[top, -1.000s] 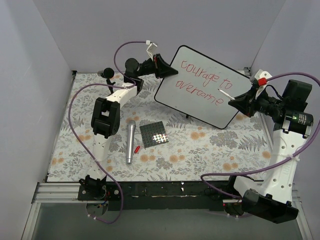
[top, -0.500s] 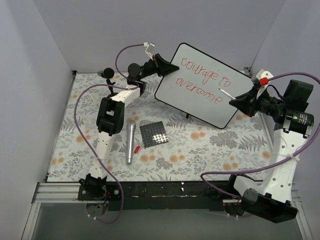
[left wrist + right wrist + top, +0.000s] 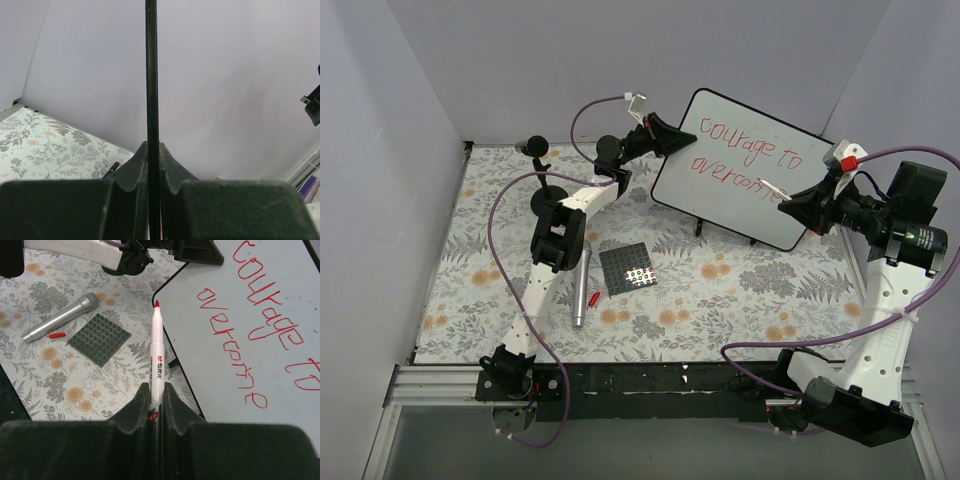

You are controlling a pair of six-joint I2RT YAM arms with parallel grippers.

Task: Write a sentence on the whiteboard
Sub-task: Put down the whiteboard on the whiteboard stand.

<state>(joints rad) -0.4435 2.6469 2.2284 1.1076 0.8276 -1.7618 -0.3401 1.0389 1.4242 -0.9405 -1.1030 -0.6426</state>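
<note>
The whiteboard (image 3: 760, 200) stands tilted at the back right of the table. It bears the sentence (image 3: 748, 152) in red letters on two lines, "courage to overcome", which also shows in the right wrist view (image 3: 260, 335). My left gripper (image 3: 672, 136) is shut on the board's left edge, which appears in the left wrist view as a thin black line (image 3: 151, 75) between the closed jaws (image 3: 151, 150). My right gripper (image 3: 792, 205) is shut on a white marker (image 3: 156, 355) with its red tip bare. The marker (image 3: 772, 187) points at the board's lower part, and I cannot tell whether it touches.
A silver microphone (image 3: 581, 285) lies on the floral cloth beside a small red cap (image 3: 593, 298) and a dark perforated square plate (image 3: 628, 267). A small black knob (image 3: 535, 146) stands at the back left. Grey walls close in on three sides.
My left gripper has swung the whiteboard to the right and toward the back wall. The right arm and its marker have stayed in place.
</note>
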